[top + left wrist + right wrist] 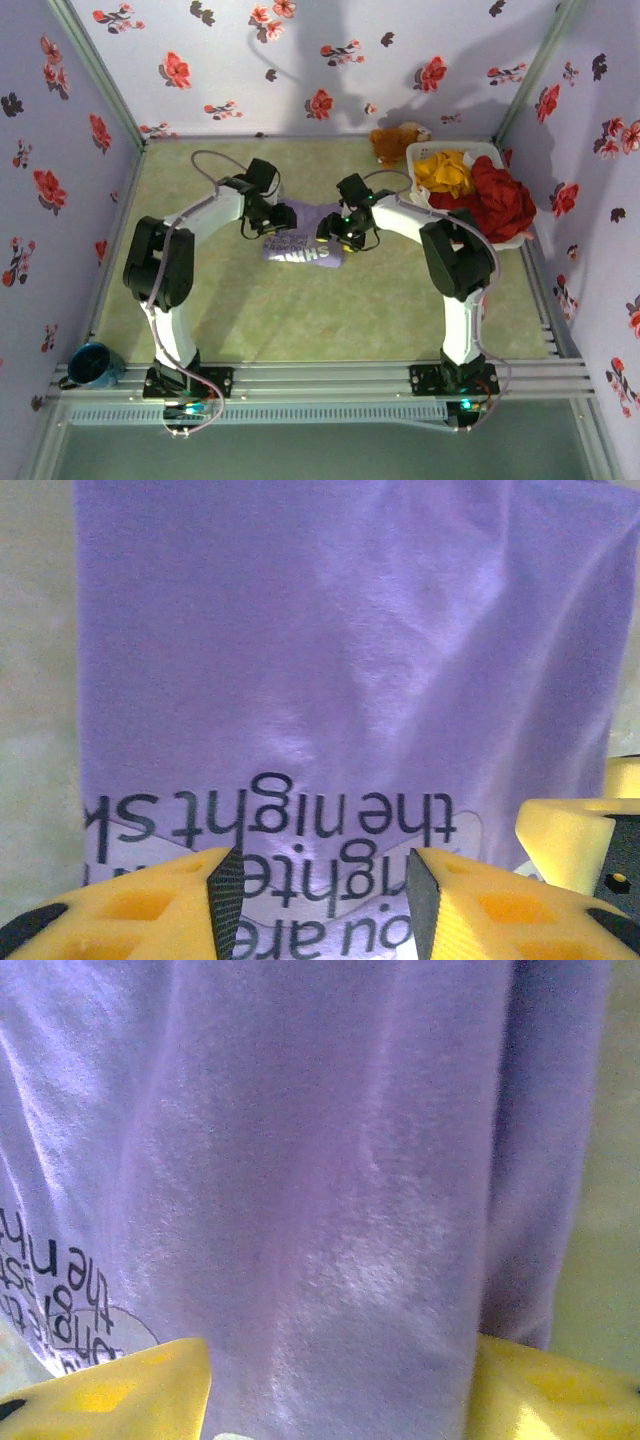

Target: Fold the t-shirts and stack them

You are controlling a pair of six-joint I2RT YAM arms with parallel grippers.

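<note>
Lavender t-shirt [303, 243] lying on the counter [300, 320], my left end effector [318, 905] parted, empty, over its lettering, my right end effector [335, 1400] spread wide astride its plain cloth.

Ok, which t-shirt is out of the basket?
The lavender-purple t-shirt, spread on the table; the red t-shirt and orange-yellow t-shirt are in the white basket.

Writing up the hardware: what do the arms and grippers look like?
The left arm and right arm have white links with bulky black joint housings; a thin cable loops off the left one. The fingers are yellow, with black textured pads.
</note>
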